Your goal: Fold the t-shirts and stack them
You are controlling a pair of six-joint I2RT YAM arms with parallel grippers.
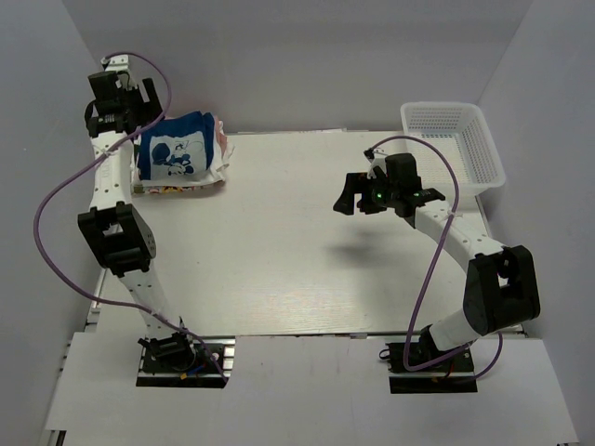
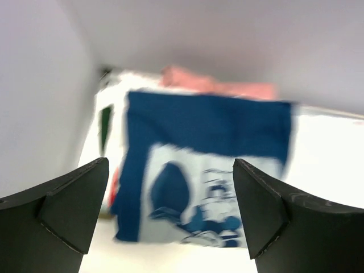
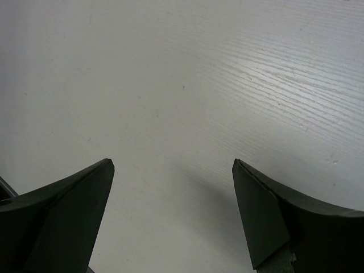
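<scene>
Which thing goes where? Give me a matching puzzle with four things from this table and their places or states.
Things:
1. navy t-shirt
2. basket
3. left gripper
4. right gripper

Places or states:
A. open above bare tabletop
B. far right corner
C. topmost cloth, far left corner
D. open, facing the shirt pile

Pairs: 1-C, 2-B, 3-D, 4-A

Left wrist view blurred: folded navy-blue cloth t-shirt (image 2: pixel 210 131) print unreadable; pink cloth shirt (image 2: pixel 227 88), 12 o'clock, mostly hidden behind it.
</scene>
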